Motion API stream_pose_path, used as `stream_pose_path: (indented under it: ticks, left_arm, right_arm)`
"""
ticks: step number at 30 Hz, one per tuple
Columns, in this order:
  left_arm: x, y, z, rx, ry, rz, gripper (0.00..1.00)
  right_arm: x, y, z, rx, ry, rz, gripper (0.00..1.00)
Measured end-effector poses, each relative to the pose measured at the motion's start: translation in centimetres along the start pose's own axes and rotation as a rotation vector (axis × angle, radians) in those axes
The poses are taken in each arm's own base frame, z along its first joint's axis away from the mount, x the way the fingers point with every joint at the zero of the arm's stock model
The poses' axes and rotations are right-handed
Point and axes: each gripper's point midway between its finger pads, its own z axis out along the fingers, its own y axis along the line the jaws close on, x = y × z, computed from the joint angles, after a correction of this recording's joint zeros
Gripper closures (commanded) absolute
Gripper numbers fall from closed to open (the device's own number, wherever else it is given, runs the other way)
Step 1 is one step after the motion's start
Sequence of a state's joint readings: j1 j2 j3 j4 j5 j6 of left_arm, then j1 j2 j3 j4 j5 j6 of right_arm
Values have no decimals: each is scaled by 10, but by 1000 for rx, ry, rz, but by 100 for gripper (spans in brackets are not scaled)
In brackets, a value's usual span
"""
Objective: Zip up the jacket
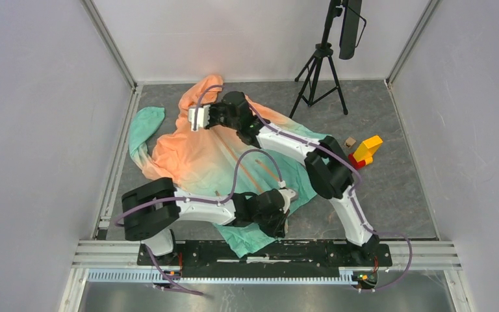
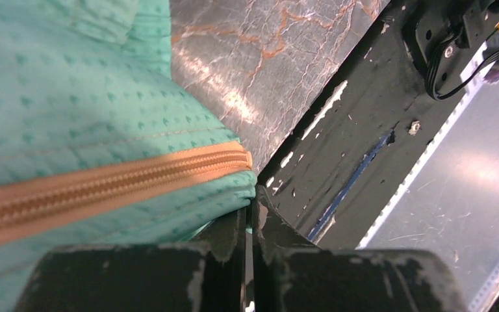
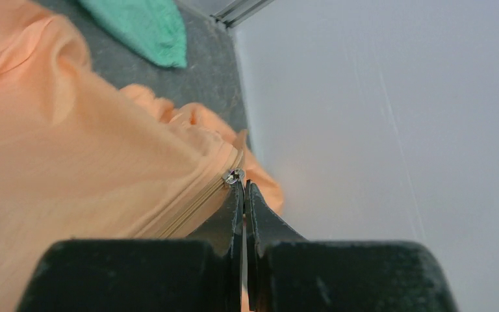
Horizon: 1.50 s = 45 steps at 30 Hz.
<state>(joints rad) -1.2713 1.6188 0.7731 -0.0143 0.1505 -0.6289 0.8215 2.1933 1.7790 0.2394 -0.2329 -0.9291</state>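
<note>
**A:** We're above the worktop here. The jacket lies spread left of centre, with its orange hood end toward 12 o'clock and its teal hem toward 6 o'clock, by the arm bases.

**B:** And we've got both arms on it. The left arm sits low, elbow folded at 8 o'clock. Its forearm runs flat along the near edge toward 3 o'clock, and the wrist is tipped down onto the hem.

**A:** On its wrist camera we see the left end effector closed right up. Its fingers are pressed together on the teal hem corner, just below where the orange zipper ends.

**B:** Now the right arm, and it's stretched long. From its base at 5 o'clock it rises to a bent elbow. From there it reaches across the jacket toward 11 o'clock, wrist over the orange collar area.

**A:** We see the right end effector closed too, with barely a sliver between the fingers. The small metal zipper pull sits right at their tips, and we'd call it pinched. In that view the orange tape runs away toward 7 o'clock.

**B:** Clear of the jacket at 3 o'clock we spot a yellow block, and a tripod stands at 1 o'clock.
</note>
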Motion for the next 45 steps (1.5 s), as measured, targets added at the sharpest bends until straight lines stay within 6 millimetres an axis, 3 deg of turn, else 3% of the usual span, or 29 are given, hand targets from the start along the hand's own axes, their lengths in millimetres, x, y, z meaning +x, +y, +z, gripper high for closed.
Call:
stream_pose_path:
  ticks: [6, 10, 16, 27, 28, 29, 30, 32, 35, 36, 40, 41, 45]
  left_arm:
    - [-8, -18, 21, 76, 45, 71, 98]
    - [-16, -30, 35, 135, 78, 109, 98]
    - [-18, -34, 43, 239, 129, 94, 98]
    - [-28, -38, 55, 410, 224, 24, 98]
    - [-29, -37, 54, 417, 224, 21, 95]
    - [-30, -36, 54, 421, 222, 16, 90]
    - [-31, -34, 54, 423, 215, 8, 78]
    - [-33, -31, 53, 429, 198, -3, 51]
    - [-39, -31, 41, 452, 175, -28, 32]
    - [-45, -29, 36, 442, 151, -27, 21]
    - [-63, -15, 20, 365, 73, -33, 12]
    - [-65, -11, 16, 339, 60, -33, 7]
    - [-63, 0, -1, 265, 36, -44, 3]
  right_arm:
    - [-8, -37, 47, 110, -82, -51, 100]
    - [-6, -62, 52, 202, -135, -51, 100]
    - [-13, -94, 51, 317, -224, -58, 100]
    - [-28, -82, 57, 309, -342, -56, 99]
    - [-29, -82, 56, 312, -349, -59, 82]
    - [-29, -82, 54, 317, -351, -61, 32]
    - [-28, -83, 52, 319, -350, -54, 4]
    - [-25, -85, 44, 335, -334, -27, 2]
    - [-25, -93, 29, 358, -308, 9, 2]
    - [-26, -96, 22, 359, -299, 19, 2]
    - [-30, -107, -10, 359, -244, 72, 2]
    - [-30, -110, -19, 358, -227, 87, 2]
    - [-34, -117, -69, 365, -151, 172, 2]
